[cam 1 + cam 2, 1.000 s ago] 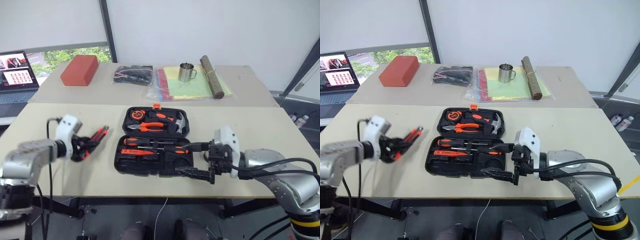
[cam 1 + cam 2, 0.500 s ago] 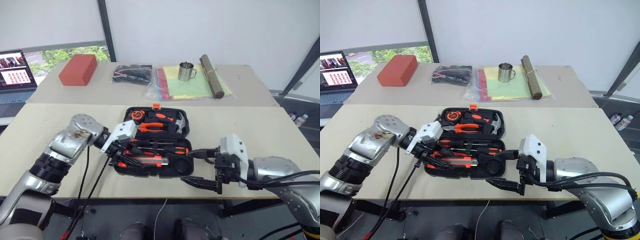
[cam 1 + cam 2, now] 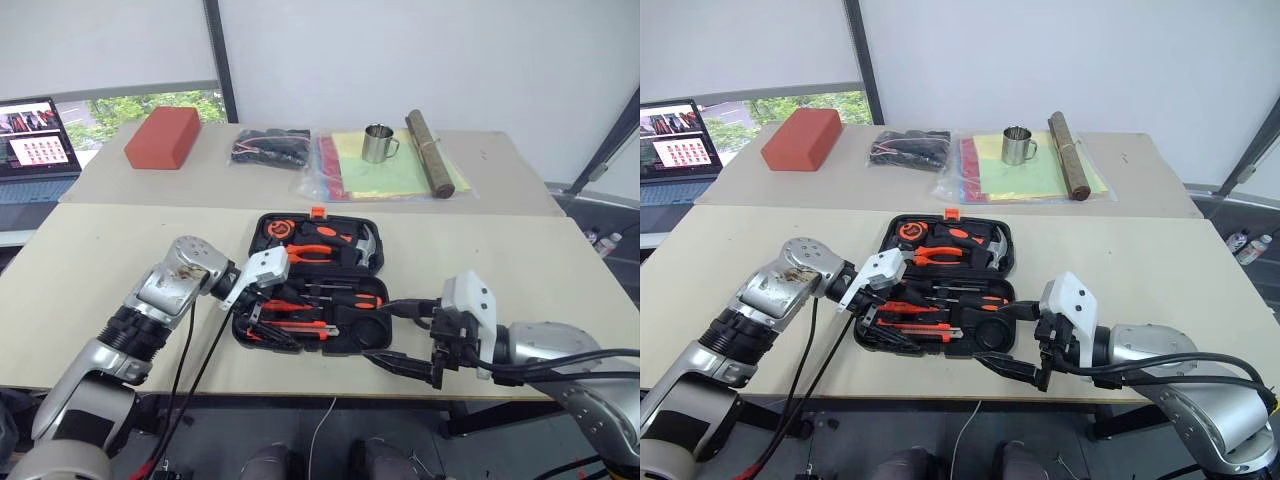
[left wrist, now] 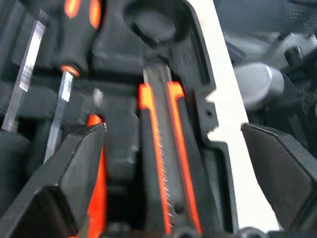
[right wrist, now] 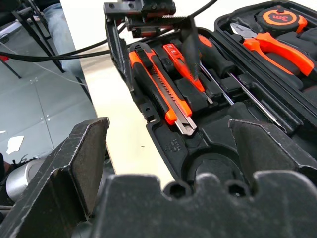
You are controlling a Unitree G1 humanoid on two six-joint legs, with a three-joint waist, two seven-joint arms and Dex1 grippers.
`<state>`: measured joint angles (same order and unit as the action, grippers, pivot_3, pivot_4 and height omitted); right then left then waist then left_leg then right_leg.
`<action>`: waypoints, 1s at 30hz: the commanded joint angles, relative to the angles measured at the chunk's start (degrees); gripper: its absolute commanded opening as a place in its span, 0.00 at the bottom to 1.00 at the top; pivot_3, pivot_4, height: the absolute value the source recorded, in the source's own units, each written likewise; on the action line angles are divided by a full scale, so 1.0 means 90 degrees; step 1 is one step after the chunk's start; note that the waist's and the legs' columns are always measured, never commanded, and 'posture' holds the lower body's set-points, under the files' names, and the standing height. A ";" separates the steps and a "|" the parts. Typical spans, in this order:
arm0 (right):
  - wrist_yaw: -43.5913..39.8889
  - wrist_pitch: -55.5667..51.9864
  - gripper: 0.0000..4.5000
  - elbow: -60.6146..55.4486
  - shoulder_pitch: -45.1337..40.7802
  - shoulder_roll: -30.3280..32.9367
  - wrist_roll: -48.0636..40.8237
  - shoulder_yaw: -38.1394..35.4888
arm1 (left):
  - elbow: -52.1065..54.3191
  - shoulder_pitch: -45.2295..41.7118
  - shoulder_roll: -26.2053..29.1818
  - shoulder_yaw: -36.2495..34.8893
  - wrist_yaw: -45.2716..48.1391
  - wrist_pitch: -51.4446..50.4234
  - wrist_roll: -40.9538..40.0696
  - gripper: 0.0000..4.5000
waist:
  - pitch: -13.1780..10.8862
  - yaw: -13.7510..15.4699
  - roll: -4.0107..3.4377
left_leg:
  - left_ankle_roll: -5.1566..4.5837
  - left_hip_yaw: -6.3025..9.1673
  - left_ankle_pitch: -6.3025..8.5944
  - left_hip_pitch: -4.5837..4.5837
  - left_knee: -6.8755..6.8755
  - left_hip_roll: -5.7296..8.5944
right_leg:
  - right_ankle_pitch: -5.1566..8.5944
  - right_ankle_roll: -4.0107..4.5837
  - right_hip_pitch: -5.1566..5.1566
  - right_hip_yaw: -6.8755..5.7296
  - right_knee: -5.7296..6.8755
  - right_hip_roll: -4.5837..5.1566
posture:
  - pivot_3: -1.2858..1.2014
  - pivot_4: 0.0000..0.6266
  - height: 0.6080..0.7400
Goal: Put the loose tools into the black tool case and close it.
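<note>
The left end effector [image 3: 262, 315] hides part of the black tool case [image 3: 345, 340].

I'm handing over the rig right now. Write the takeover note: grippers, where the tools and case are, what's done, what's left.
Left gripper: open, holding nothing, over the near half of the black tool case.
Right gripper: open, empty, at the case's near right corner.
Utility knife lies in its recess; screwdrivers are seated beside it.
Round recess is vacant; the tape roll's place is unknown.
Left: fill that recess if the roll turns up, then close the lid and latch.
</note>
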<state>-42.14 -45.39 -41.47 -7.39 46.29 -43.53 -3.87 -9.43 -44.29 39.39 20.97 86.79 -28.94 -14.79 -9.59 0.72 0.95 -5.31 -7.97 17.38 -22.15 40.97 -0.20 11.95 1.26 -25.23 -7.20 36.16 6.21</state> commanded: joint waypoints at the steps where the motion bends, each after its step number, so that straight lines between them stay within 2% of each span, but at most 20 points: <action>1: 0.0014 0.0114 1.00 -0.0117 -0.0087 0.0004 -0.0060 -0.0149 | 0.0135 -0.0001 0.0203 -0.0320 0.0237 0.0081 -0.0190 0.86 | 0.0000 -0.0002 0.0000 | 0.0000 0.0000 0.0000 0.0001 0.0000 0.0000 | 0.0000 0.0000 0.0000 0.0001 0.0000 0.0000 | 0.52 0.24 0.97; 3: 0.0003 0.0106 1.00 -0.0059 -0.0150 0.0007 -0.0052 -0.0131 | 0.0210 0.0103 0.0527 -0.0255 0.0535 0.0371 -0.0216 0.72 | 0.0000 -0.0013 0.0000 | 0.0000 -0.0001 0.0000 0.0002 0.0000 0.0000 | 0.0000 0.0000 0.0000 0.0000 0.0000 -0.0002 | 0.52 0.24 0.97; 6: 0.0002 0.0096 1.00 -0.0032 -0.0186 0.0011 -0.0051 -0.0127 | 0.0275 0.0102 0.0924 -0.0110 0.0635 0.0536 -0.0397 0.46 | 0.0000 -0.0022 -0.0001 | 0.0001 -0.0002 0.0000 0.0005 -0.0002 -0.0003 | 0.0000 0.0000 -0.0002 0.0001 0.0002 -0.0004 | 0.52 0.24 0.97; 11: -0.0016 0.0094 1.00 -0.0021 -0.0161 0.0036 -0.0061 -0.0164 | 0.0215 -0.0175 0.2030 0.0590 0.0635 0.1349 -0.0751 0.03 | 0.0000 -0.0002 -0.0001 | 0.0002 0.0002 0.0001 0.0002 -0.0002 0.0000 | 0.0000 0.0000 -0.0002 0.0001 -0.0002 0.0004 | 0.52 0.24 0.97; 14: -0.0014 0.0103 1.00 -0.0022 -0.0123 0.0027 -0.0058 -0.0177 | 0.0053 -0.0233 0.2143 0.0883 0.0635 0.1742 -0.0598 0.01 | 0.0000 0.0026 -0.0001 | 0.0001 0.0005 0.0001 0.0002 -0.0001 0.0007 | 0.0000 0.0001 0.0000 -0.0004 -0.0002 0.0012 | 0.52 0.24 0.97; 25: 0.0110 0.0043 1.00 -0.0060 -0.0074 0.0005 -0.0213 -0.0328 | -0.0932 -0.0064 0.0987 0.0840 0.0421 0.2749 0.0740 0.01 | 0.0005 0.0089 -0.0007 | -0.0008 0.0001 -0.0002 0.0006 0.0012 0.0010 | 0.0009 -0.0029 0.0014 -0.0005 0.0002 0.0006 | 0.52 0.24 0.97; 28: 0.0147 0.0008 1.00 -0.0104 -0.0036 0.0016 -0.0292 -0.0394 | -0.1002 -0.0175 0.0917 0.0668 0.0555 0.2650 0.0734 0.01 | 0.0006 0.0138 -0.0009 | -0.0023 0.0001 -0.0004 0.0013 0.0013 0.0014 | 0.0006 -0.0045 0.0023 -0.0004 -0.0001 0.0025 | 0.52 0.24 0.97; 30: 0.0167 -0.0006 1.00 -0.0141 0.0005 0.0017 -0.0333 -0.0408 | -0.0873 -0.0376 0.0980 0.0594 0.0624 0.2282 0.0350 0.01 | 0.0006 0.0159 -0.0009 | -0.0029 0.0002 -0.0002 0.0011 0.0014 0.0014 | -0.0004 -0.0049 0.0022 -0.0003 -0.0003 0.0030 | 0.52 0.24 0.97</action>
<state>-40.94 -45.42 -41.09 -7.53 46.29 -45.33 -5.40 -17.21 -45.30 47.52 27.81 92.25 -6.16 -10.99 -9.54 2.15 0.87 -5.58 -7.95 17.35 -22.09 41.14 -0.09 11.89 0.83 -25.06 -7.23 36.14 6.49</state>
